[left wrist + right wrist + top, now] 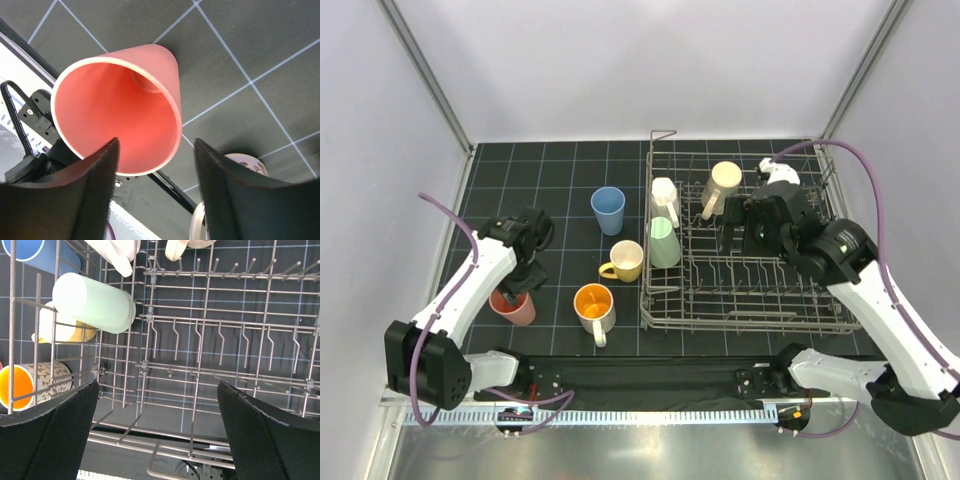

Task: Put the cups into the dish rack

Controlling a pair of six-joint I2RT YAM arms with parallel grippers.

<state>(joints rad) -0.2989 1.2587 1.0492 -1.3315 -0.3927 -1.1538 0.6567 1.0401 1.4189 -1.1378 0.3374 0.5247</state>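
— Well left of the dish rack (745,326), the left gripper (155,165) holds its fingers apart at the pink cup (120,105).
— Closing off-centre could tip it. The right gripper (157,385) hangs spread, empty, above the rack.

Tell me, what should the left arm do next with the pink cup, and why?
Probably shut the left jaws on the pink plastic cup. They stand open right at its rim, not yet pinching it, and this cup is on the table, outside the grey metal wire dish rack.
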